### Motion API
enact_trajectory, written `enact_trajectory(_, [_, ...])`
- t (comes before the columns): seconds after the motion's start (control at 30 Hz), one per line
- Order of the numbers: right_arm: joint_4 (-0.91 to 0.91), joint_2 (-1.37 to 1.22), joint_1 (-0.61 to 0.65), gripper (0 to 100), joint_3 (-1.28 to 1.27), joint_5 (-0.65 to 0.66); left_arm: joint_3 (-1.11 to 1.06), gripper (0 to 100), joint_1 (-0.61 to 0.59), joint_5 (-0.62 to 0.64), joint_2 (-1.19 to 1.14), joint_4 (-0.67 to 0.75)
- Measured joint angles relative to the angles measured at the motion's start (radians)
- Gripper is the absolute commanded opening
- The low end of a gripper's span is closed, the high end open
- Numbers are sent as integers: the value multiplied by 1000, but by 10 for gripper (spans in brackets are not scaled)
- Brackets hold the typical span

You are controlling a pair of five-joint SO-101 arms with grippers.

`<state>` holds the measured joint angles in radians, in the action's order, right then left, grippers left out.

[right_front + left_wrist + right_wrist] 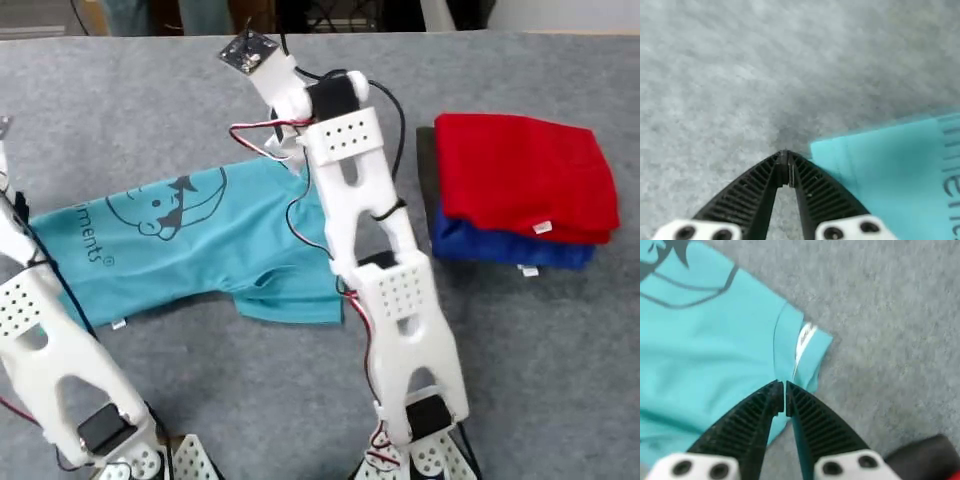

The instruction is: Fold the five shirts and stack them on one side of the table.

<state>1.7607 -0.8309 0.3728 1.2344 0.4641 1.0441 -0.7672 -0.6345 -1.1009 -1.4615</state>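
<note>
A teal shirt [200, 245] with a dark print lies folded in half lengthwise on the grey table, left of centre. The right arm [350, 190] stretches over it to its collar end. In the right wrist view my right gripper [785, 390] is shut, its tips over the collar edge of the teal shirt [715, 340] beside a white label [804, 337]; I cannot tell whether cloth is pinched. My left gripper [786, 161] is shut with nothing in it, just off a hem corner of the teal shirt [880, 170]. A folded red shirt [525, 170] lies on a folded blue one [500, 248] at the right.
The left arm [45, 340] stands along the table's left edge. A dark folded piece [425, 165] pokes out from under the left side of the red and blue stack. Bare grey table [540, 380] lies in front of the stack and behind the teal shirt.
</note>
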Motion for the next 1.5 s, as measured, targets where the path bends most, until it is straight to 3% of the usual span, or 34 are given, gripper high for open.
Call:
enact_trajectory(0.1, [-2,106,2,15,-155,0,17,29,2,14,-63,78])
enact_trajectory(0.27, [-2,204,2,15,-336,61,112,29,29,18,-101,80])
enact_trajectory(0.5, [-2,230,0,15,-374,75,284,29,38,5,-129,-89])
enact_trajectory(0.63, [-2,230,0,15,-374,75,324,29,25,-78,-157,-178])
enact_trajectory(0.87, [-2,230,8,15,-377,75,362,29,18,-123,-180,-229])
enact_trajectory(1.1, [-2,216,6,15,-381,75,554,29,-14,-2,-187,-285])
enact_trajectory(1.3, [-77,51,6,15,-381,34,529,29,-31,114,-77,-292])
enact_trajectory(1.5, [-123,-63,-17,15,-381,20,396,29,35,127,-48,-292])
